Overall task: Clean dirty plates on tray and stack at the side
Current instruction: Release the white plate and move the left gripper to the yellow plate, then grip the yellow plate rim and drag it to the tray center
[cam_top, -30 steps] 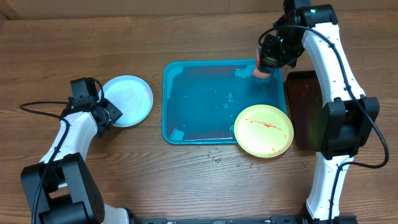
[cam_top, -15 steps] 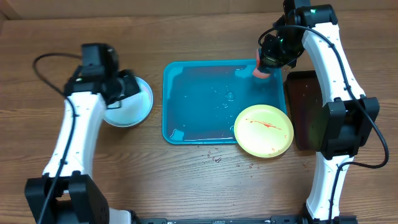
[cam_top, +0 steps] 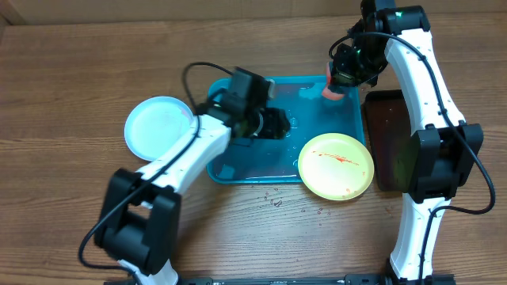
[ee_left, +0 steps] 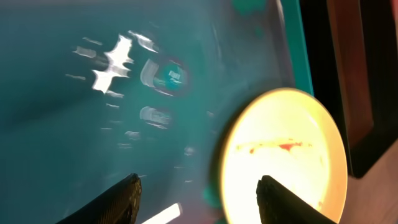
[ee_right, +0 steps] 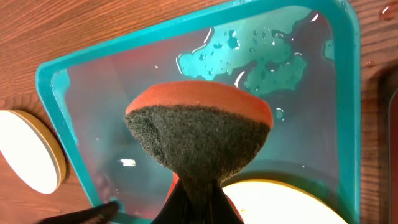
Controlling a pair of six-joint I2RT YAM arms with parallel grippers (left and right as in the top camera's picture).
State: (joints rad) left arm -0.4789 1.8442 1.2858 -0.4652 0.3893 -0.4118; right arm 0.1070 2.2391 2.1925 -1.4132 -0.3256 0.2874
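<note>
While above tray [cam_top: 310, 119], left claw [ee_left: 199, 183] agape

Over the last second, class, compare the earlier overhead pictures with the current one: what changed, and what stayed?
The left gripper swung right, from beside the light blue plate to above the tray, open and empty, nearer the yellow plate. Unchanged: both plates, the tray, and the right gripper shut on the sponge.

Blurred wrist view, glare on tray [ee_left: 62, 124]

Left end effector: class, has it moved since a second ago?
Yes: the left end effector swung rightward, from beside the light blue plate to above the tray.
</note>
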